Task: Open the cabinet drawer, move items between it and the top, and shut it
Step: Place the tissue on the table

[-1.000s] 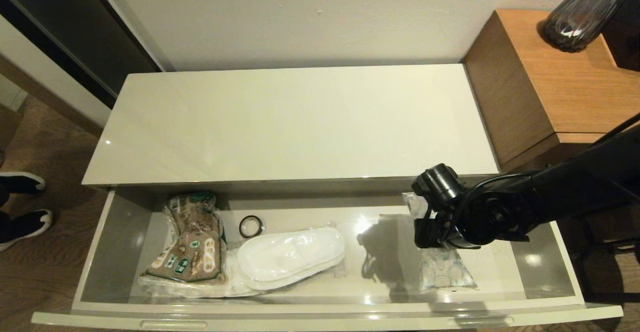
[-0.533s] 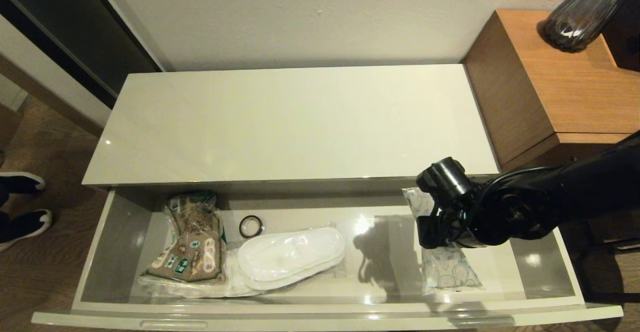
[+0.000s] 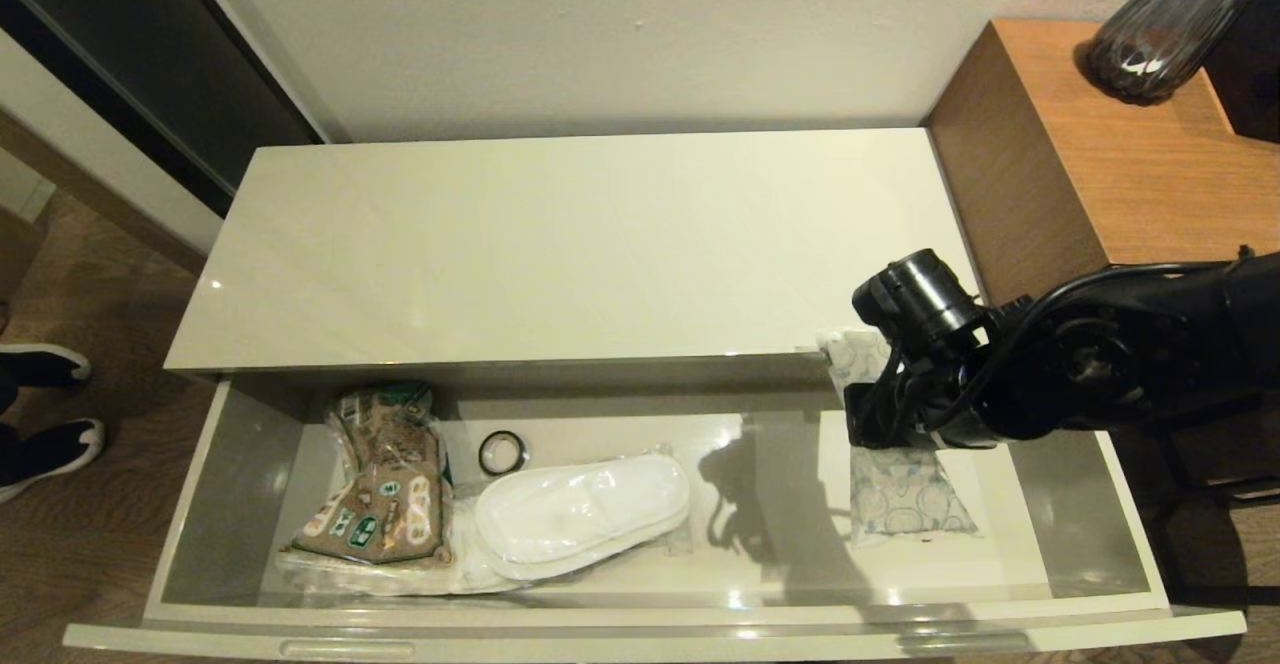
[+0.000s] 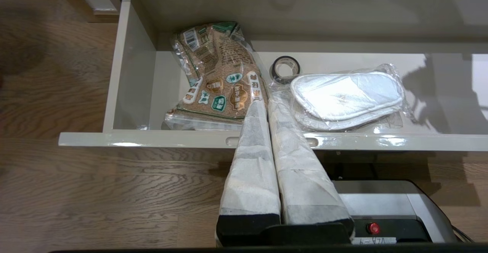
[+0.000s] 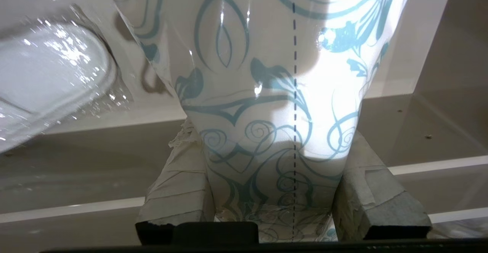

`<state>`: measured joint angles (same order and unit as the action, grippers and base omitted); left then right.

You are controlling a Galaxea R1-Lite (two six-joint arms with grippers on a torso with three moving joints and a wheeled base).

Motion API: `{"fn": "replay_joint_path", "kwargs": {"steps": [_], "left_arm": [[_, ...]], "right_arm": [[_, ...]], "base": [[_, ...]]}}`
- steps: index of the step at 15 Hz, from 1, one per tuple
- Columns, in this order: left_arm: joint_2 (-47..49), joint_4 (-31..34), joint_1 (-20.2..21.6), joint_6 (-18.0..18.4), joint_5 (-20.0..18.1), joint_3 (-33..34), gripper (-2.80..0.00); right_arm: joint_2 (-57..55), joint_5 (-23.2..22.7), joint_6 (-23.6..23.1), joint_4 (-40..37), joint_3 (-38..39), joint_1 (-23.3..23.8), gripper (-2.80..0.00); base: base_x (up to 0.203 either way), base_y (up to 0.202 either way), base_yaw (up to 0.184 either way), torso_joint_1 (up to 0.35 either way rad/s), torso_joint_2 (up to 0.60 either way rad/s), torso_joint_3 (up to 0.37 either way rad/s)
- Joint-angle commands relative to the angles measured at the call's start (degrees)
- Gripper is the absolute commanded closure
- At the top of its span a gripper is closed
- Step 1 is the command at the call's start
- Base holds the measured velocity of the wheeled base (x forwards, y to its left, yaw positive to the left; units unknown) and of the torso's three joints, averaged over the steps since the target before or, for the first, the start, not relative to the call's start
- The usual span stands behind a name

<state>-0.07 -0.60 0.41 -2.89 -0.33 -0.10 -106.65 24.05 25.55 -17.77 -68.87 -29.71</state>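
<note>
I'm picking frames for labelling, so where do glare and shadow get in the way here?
Head view: bright glints on the drawer floor, and the right pincer throws a dark shadow beside the tissue pack. Right wrist view: a glare patch washes out part of the pack's blue print. Left wrist view: sheen on the slippers wrap, otherwise evenly lit.

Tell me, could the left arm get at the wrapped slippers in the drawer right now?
Probably yes. The slippers lie uncovered in the open drawer, just past the shut left gripper, with only the low drawer front between them.
</note>
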Motion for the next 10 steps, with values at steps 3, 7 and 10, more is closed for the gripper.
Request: {"fn": "replay_joint_path", "kwargs": {"steps": [3, 7, 10], "left_arm": [[0.07, -0.02, 0.02, -0.10, -0.02, 0.01, 0.00], [0.07, -0.02, 0.02, -0.03, -0.02, 0.01, 0.00], [0.07, -0.02, 0.02, -0.01, -0.02, 0.01, 0.00]], "right_arm": [[-0.20, 0.12, -2.08, -6.05, -12.34, 1.86, 0.00], [-5.34, -0.03, -6.98, -10.88, -26.26, 5.84, 0.00], [-11.82, -0.44, -8.81, -16.19, -39.64, 8.43, 0.00]], "base": [[0.000, 0.000, 0.000, 0.000, 0.00, 0.000], [0.000, 0.000, 0.000, 0.000, 0.00, 0.000], [0.000, 0.000, 0.000, 0.000, 0.00, 0.000]]}}
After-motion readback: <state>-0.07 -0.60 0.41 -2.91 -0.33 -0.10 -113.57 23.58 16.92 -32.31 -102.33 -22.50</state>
